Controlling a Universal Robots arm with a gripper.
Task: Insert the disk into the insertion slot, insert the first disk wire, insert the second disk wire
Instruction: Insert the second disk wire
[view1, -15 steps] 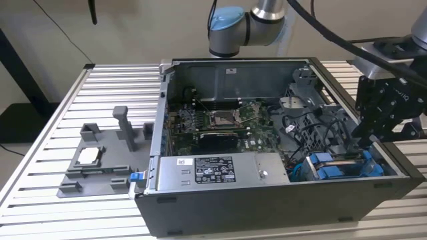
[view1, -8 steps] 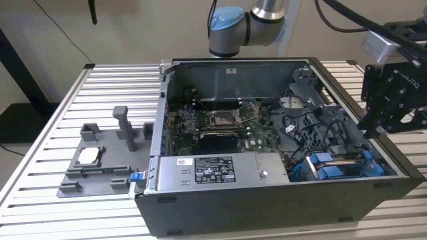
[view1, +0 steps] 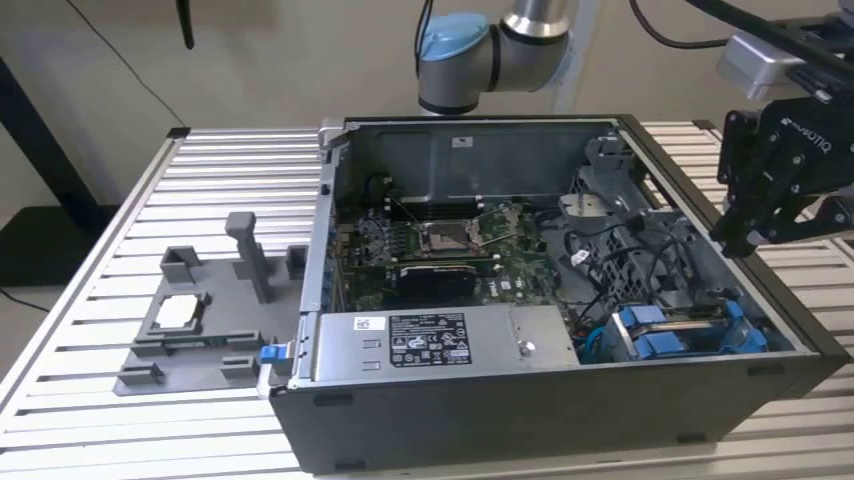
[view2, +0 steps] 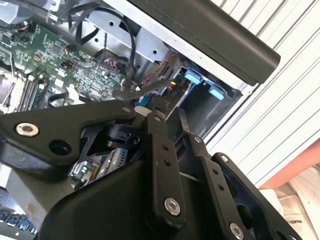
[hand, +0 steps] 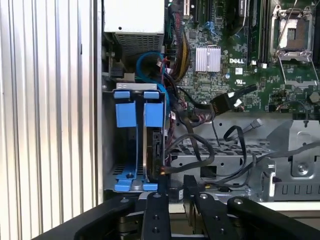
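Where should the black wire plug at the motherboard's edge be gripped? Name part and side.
Probably the black plug by its blocky body, across the flat faces, from the open side of the case. Its cable trails from one end; leave the other end free.

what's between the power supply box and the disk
A looped blue cable and dark wires lie between the power supply box and the disk, in the first wrist view.

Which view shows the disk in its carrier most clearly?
The first wrist view: it looks into the insertion slot, where the disk sits edge-on in its blue carrier. The exterior view shows the carrier's blue top; the second wrist view, two blue tabs.
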